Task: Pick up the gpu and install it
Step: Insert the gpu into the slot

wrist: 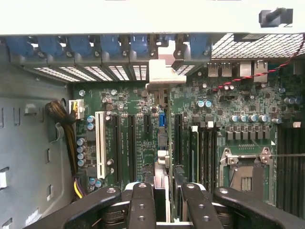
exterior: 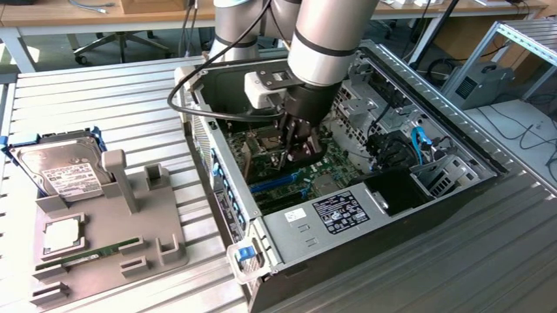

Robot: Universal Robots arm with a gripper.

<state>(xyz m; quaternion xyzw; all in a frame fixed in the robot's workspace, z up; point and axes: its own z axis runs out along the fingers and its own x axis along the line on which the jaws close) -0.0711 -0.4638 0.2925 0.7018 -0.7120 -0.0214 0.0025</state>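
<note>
The gpu (wrist: 162, 164) is seen edge-on in the wrist view, a thin dark card running from between my fingers toward the case's rear wall. Its silvery end bracket (wrist: 160, 72) sits at the row of rear slot openings. My gripper (wrist: 165, 198) is shut on the card, one black finger (wrist: 141, 202) on each side. In the exterior view my gripper (exterior: 301, 147) is down inside the open computer case (exterior: 287, 228), holding the black gpu (exterior: 310, 155) just above the green motherboard (exterior: 327, 171). Whether the card's edge is in a slot is hidden.
Black expansion slots (wrist: 117, 148) and a white slot (wrist: 100, 143) lie beside the card. An empty processor socket (wrist: 245, 174) and memory slots are on the other side. Outside the case, a grey fixture (exterior: 113, 241) holds a silver hard drive (exterior: 61, 171) and a green memory stick (exterior: 91, 254).
</note>
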